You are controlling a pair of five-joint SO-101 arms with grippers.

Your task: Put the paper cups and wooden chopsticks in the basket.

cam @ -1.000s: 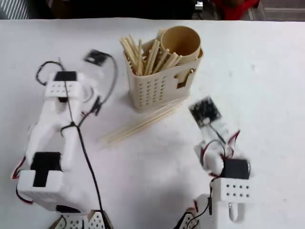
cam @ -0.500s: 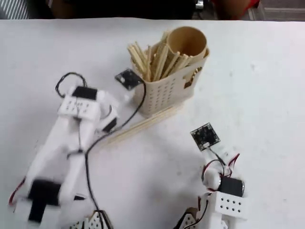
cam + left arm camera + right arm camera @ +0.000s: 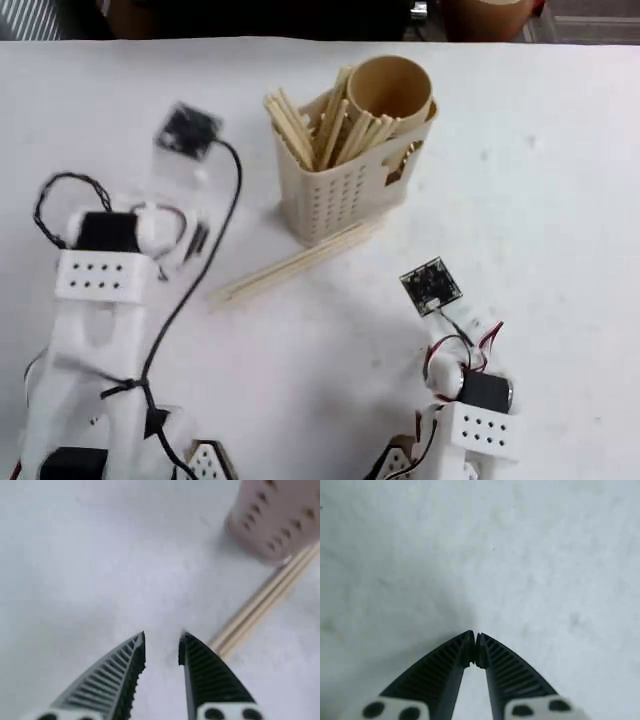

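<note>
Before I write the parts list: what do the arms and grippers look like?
The left arm and right arm are white with black motor blocks; a black cable runs along the left. The left gripper and right gripper have dark, ribbed, pointed fingers.

A robotics test bench is suggested, of the lab or maker-room kind, though the room itself cannot be told for certain. A plain white table (image 3: 560,150) is spread across nearly the whole high view. Two white arms are mounted at its lower edge, one at the lower left (image 3: 100,275) and one at the lower right (image 3: 480,425). Loose wires (image 3: 241,180) and small bare circuit boards (image 3: 430,285) are left exposed. A perforated basket (image 3: 340,190) of household kind is stood among this hardware. A dark strip of room (image 3: 300,18) is seen along the top edge.
</note>
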